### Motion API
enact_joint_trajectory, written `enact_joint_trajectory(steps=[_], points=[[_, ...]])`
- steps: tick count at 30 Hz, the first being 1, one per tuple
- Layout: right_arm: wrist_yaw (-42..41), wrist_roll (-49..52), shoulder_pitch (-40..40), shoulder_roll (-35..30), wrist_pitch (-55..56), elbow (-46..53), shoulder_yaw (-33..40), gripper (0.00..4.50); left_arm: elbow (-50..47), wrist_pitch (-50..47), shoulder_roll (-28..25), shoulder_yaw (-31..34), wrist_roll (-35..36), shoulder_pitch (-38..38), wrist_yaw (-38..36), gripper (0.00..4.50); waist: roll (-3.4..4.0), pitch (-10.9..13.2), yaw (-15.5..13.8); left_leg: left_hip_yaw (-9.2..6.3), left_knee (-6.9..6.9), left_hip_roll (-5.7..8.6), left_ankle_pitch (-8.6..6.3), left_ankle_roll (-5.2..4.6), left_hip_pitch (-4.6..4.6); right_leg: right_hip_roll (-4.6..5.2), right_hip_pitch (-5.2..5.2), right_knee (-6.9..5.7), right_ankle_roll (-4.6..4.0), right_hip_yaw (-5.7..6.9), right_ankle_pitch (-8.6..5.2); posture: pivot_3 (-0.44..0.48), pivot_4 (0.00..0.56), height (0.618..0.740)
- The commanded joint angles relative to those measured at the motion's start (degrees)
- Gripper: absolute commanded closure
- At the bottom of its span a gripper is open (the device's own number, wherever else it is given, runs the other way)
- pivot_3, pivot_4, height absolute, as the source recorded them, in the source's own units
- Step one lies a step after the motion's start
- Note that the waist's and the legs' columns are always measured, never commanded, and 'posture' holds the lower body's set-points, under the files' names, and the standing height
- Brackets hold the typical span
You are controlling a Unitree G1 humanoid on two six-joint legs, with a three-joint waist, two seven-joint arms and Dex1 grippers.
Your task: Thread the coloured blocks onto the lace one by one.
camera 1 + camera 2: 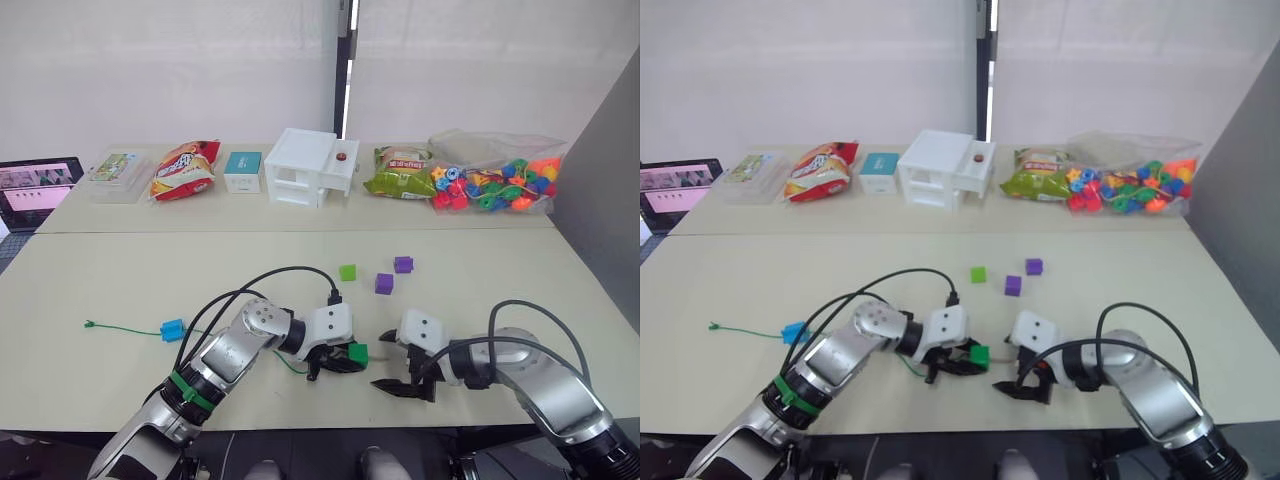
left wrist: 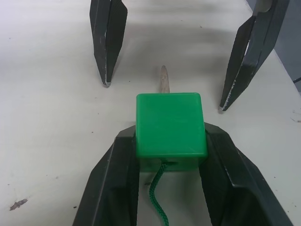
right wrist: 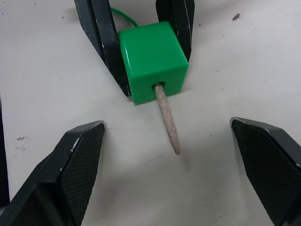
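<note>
We have the blue block (image 1: 172, 329) already on the lace (image 1: 120, 327), out at nine o'clock. Our left gripper (image 1: 347, 358) pinches the dark green block (image 2: 171, 124), the tip (image 3: 168, 119) poking through. Our right gripper (image 1: 393, 364) gapes at three o'clock. The light green block (image 1: 347, 272) and two purple blocks (image 1: 384, 283) wait at twelve.

I see three blocks (image 1: 378, 275) behind the left gripper (image 1: 340, 357), one block (image 1: 172, 329) to its left.
</note>
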State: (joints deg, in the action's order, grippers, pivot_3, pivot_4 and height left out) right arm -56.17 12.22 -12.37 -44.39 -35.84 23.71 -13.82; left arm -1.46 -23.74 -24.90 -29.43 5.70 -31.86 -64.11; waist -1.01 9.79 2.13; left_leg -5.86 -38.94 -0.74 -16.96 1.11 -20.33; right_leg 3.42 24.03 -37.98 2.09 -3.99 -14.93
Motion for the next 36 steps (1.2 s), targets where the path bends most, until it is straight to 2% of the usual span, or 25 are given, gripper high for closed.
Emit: enact_joint_trajectory(steps=[1,12,13,20,26,30,33,36], points=[[-0.12,-0.2,-0.78,0.08,1.74,-0.03,-0.24,0.52,-1.48,0.84,-0.47,0.77,0.36,-0.22,-0.93,3.3,0.0,0.0,0.01,0.0,0.0,0.0,0.0,0.0,0.0,0.0,0.0,0.01,0.0,0.0,0.0,0.0,0.15,0.74],[-1.44,-1.56,-1.19,-1.08,5.08,-1.76,-1.24,4.24,-1.14,1.26,-1.22,1.36,0.21,-0.45,-1.52,3.3,0.0,0.0,0.01,0.0,-0.01,0.0,0.0,0.0,0.0,0.0,-0.01,0.01,0.0,0.0,0.0,0.0,0.15,0.74],[-1.55,-1.58,-1.21,-1.18,5.28,-1.87,-1.23,4.48,-1.07,1.32,-1.26,1.4,0.19,-0.44,-1.53,3.3,0.0,0.0,0.0,0.0,-0.01,0.0,0.0,0.0,0.0,0.0,-0.01,0.01,0.0,0.0,0.0,0.0,0.15,0.74],[-3.12,-2.2,-2.77,-2.12,7.65,-2.94,-1.26,4.5,-3.92,0.82,-4.72,3.85,1.9,1.89,-2.68,3.3,0.0,0.0,0.22,0.01,0.0,0.0,0.0,0.0,0.01,0.0,0.01,-0.01,0.0,0.0,0.0,0.0,0.15,0.74],[-4.5,-2.21,-3.57,-2.97,8.51,-3.2,-0.94,4.5,-5.6,3.56,-15.01,11.58,4.63,8.35,-5.94,3.3,0.01,0.0,0.46,0.01,0.03,-0.04,0.0,0.0,0.03,-0.01,0.05,-0.02,0.0,0.0,0.0,0.0,0.15,0.74],[-5.06,-2.03,-3.79,-3.33,8.94,-3.36,-0.53,4.5,-0.16,11.25,-23.66,16.79,3.95,12.03,-9.14,3.3,0.01,0.0,0.43,0.01,0.06,-0.07,0.0,0.0,0.04,-0.02,0.06,0.0,0.0,0.01,0.0,0.0,0.15,0.74],[-5.39,-1.75,-3.79,-3.4,8.96,-3.07,-0.24,4.5,9.51,19.25,-29.65,20.41,2.67,12.3,-11.46,3.3,0.01,0.0,0.45,0.03,0.06,-0.07,0.0,0.0,0.04,-0.02,0.06,0.0,0.0,0.02,0.0,0.0,0.15,0.74],[-5.55,-1.6,-3.5,-3.51,9.07,-2.87,-0.04,4.5,19.14,29.45,-32.91,21.13,0.47,11.06,-12.92,3.3,0.03,0.01,0.58,0.07,0.09,-0.09,0.0,0.0,0.08,-0.03,0.08,0.0,-0.01,0.02,0.0,0.0,0.15,0.74]])
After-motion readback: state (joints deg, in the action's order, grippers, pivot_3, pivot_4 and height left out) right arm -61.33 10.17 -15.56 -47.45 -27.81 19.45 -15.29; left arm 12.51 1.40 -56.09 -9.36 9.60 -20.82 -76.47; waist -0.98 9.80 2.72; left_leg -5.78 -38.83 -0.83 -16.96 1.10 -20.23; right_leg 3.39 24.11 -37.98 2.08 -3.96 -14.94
